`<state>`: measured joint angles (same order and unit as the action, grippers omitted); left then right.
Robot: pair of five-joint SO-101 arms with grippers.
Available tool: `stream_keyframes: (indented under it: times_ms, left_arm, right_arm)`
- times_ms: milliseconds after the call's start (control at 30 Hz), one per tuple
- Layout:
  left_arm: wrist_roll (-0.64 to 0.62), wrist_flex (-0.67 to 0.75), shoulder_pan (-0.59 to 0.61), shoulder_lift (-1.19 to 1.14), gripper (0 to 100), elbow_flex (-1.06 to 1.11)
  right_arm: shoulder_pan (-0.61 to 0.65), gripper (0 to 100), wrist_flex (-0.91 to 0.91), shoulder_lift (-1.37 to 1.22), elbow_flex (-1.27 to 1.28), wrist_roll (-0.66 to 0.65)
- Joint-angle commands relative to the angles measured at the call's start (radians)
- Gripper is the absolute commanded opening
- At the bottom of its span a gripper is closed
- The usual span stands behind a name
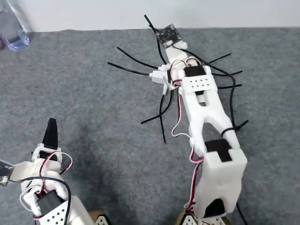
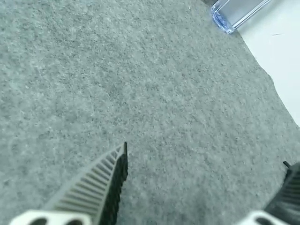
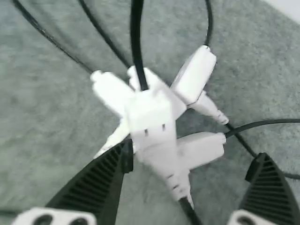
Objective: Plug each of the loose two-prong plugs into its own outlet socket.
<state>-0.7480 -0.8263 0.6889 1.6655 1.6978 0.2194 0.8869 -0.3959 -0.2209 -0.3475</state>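
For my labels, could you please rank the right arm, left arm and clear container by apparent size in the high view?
Largest: right arm
Next: left arm, cropped by the edge
Smallest: clear container, also cropped

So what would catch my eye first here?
A knot of white plugs and sockets, with black cords fanning out from it, lies at the far middle of the grey mat. The right gripper hangs open right over it. The left gripper is open above bare mat at the near left.
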Motion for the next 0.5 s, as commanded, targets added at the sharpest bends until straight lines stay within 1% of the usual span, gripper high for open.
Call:
stream_keyframes:
  times_ms: [0,67,333,467]
  left_arm:
    - [0.006,0.025,-0.006,0.011,47,-0.008]
    - [0.006,0.025,-0.006,0.011,47,-0.008]
    - [0.008,0.025,-0.006,0.011,47,-0.008]
    - [0.008,0.025,-0.006,0.011,47,-0.008]
  right_arm:
    - [0.048,36.2,0.131,0.125,-0.055,0.009]
    - [0.071,36.2,0.214,0.153,-0.058,0.015]
    - [0.082,36.2,0.483,0.245,-0.055,0.015]
    - [0.131,36.2,0.696,0.248,-0.054,0.008]
